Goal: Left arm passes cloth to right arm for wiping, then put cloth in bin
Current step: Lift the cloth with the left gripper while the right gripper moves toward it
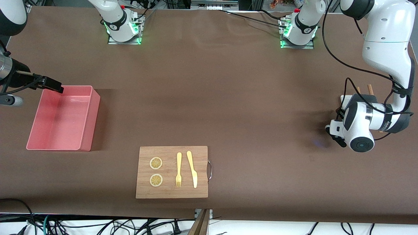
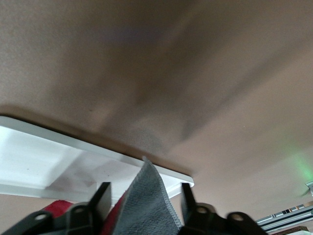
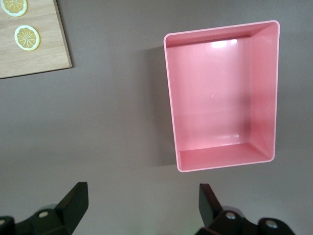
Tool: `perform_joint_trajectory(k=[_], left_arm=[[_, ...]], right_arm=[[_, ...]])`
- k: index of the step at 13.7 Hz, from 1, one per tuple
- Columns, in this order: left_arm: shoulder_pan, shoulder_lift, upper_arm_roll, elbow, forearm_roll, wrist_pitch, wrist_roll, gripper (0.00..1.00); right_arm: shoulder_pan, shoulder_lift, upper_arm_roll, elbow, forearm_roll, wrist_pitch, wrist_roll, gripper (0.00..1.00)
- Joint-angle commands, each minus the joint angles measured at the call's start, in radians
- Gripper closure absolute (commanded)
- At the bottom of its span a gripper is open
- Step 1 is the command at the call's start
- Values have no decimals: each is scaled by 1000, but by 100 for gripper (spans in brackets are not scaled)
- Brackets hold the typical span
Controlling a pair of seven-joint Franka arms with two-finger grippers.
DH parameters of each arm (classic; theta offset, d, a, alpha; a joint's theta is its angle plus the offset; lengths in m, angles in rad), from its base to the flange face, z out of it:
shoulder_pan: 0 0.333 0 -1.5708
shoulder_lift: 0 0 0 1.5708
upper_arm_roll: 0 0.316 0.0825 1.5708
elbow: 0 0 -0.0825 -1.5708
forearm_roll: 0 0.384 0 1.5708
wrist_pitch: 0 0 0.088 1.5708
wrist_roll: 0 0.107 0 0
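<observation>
The dark grey cloth point(image 2: 146, 205), red-pink on its underside, stands up in a peak between the fingers of my left gripper point(image 2: 145, 186). The jaws are open, one on each side of the cloth, with a gap showing at the fingers point(image 2: 187, 193). The cloth lies at the edge of a white tray point(image 2: 39, 161). In the front view the left arm's hand point(image 1: 359, 125) covers the cloth. My right gripper point(image 3: 142, 193) hangs open and empty over the table beside the pink bin point(image 3: 220, 161), at the right arm's end point(image 1: 52, 85). The bin point(image 1: 62, 147) holds nothing.
A wooden board point(image 1: 171, 192) lies near the front camera, mid-table, with two lemon slices point(image 1: 156, 163), a yellow fork point(image 1: 178, 169) and a knife point(image 1: 192, 169). The white tray point(image 1: 344, 98) with wooden sticks point(image 1: 370, 88) sits at the left arm's end.
</observation>
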Motion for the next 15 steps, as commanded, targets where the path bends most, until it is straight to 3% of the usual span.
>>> perform_joint_trajectory(k=[1,3,8,12,15], left_arm=[[3,-3,-6,12,11,-29,17,94],[-2,-9,-7,22,-24,-90,5,100],[-11,-19,-16,49,-95,-147,5,100],[-55,-89,-16,100,-97,-257,-19,100],[-103,-170,-18,104,-104,-326,-88,100]], right_arm=[[-4,-16,13,-16,-6,6,56,0],[-4,-16,40,-16,-4,8,157,0],[-5,-5,86,-40,13,55,274,0],[-10,17,88,-67,152,109,416,0],[-10,41,118,-88,204,161,527,0]])
